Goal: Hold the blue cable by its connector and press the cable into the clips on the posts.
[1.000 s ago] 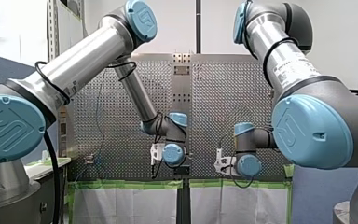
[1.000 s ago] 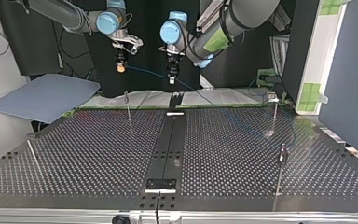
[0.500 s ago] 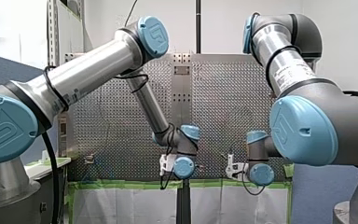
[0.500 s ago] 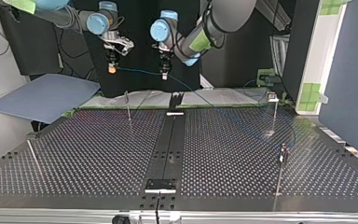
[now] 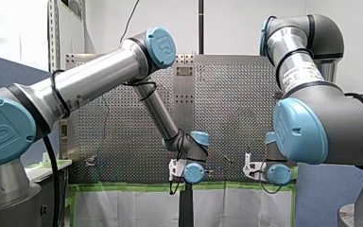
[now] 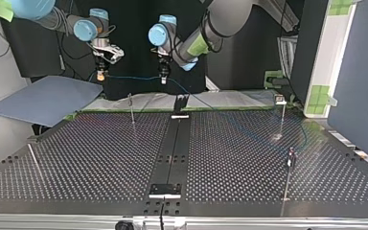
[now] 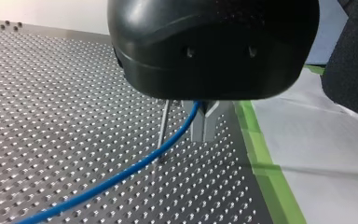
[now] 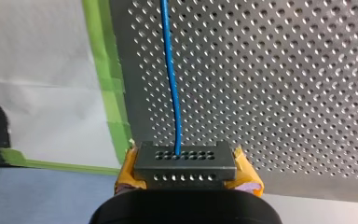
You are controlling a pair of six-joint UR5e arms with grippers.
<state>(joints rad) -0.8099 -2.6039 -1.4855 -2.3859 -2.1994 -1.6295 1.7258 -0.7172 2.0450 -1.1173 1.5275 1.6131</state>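
Beyond both grippers, and well apart from them, stands the perforated board (image 6: 100,158). The right gripper (image 6: 100,75) pinches the grey connector (image 8: 185,161) between its yellow pads (image 8: 127,164). The left gripper (image 7: 204,123) has its metal fingers pressed together on the blue cable (image 7: 121,175), which spans the two tools and then trails away under the left one. A thin post (image 7: 163,126) stands just beside those fingers. The connector looks rigid, a sure hold. The cable seems light, limp and smooth, so it is best guided close to each post.
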